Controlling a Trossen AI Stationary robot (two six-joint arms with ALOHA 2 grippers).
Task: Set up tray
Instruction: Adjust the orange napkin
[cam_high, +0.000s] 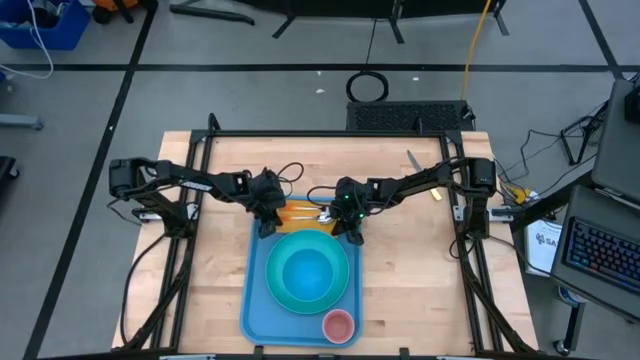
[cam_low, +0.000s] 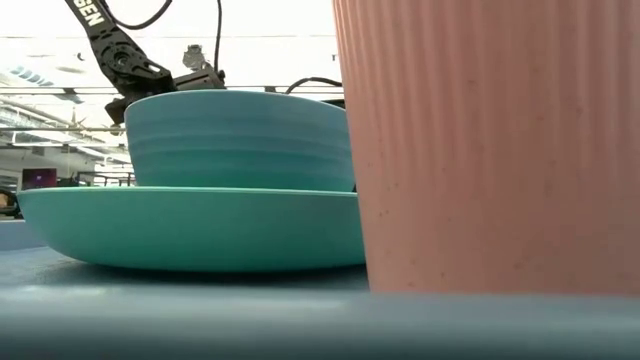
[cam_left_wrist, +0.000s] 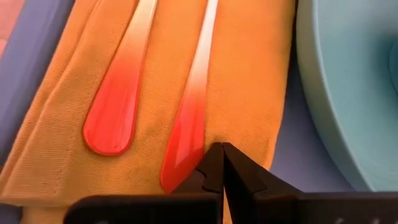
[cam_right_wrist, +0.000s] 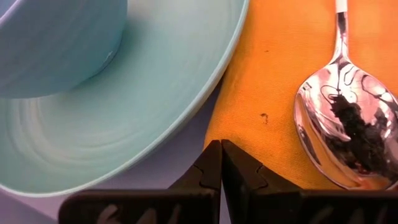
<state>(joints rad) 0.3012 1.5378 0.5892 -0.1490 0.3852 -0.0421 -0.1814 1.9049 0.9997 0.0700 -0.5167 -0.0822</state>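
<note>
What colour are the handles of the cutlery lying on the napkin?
Red, fading to clear, on both handles; they lie on the orange napkin. Left wrist view shows it best.

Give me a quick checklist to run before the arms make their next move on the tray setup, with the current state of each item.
1. Tray flat on table: ok.
2. Bowl sitting in plate on tray: ok.
3. Pink cup upright in tray's near corner: ok.
4. Napkin lying beside plate with two red-handled utensils, one a spoon, on it: ok.
5. Left gripper shut, empty, above napkin: ok.
6. Right gripper shut, empty, above napkin edge: ok.
</note>
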